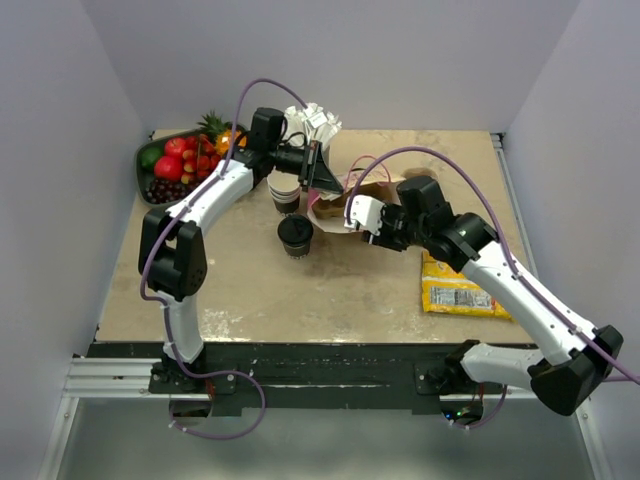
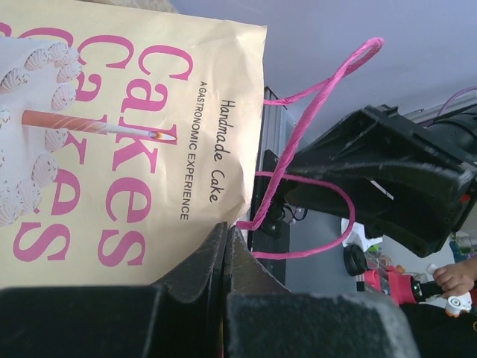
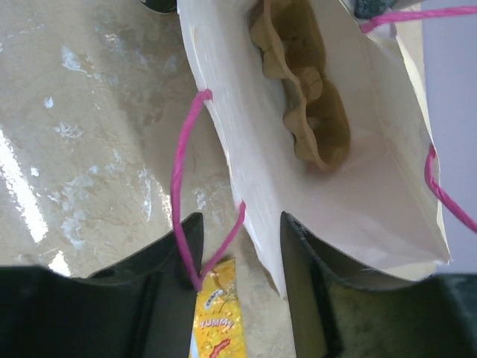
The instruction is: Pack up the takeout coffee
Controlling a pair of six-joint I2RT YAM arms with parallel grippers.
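Top external: coffee [image 1: 295, 235] upright on surface [image 1: 220, 290], lid on, just beside bag [image 1: 372, 190] and stack of cups [image 1: 285, 193], free of both arms and not yet packed. Left gripper [image 1: 320, 172] clenched, seemingly pinching bag's far rim. Right gripper [image 3: 238, 224] released, jaws apart astride bag's near wall, with pink handle [image 3: 177, 171] looped between them. Cardboard carrier [image 3: 305, 89] lying inside.

Risk on closing: catching handle together with paper, then dragging against the left hold and tearing the rim or yanking it loose. Risk on lifting or spreading the mouth: swinging bag or wrist into coffee and tipping it. Risk later: snagging cup on the tilted carrier at entry.
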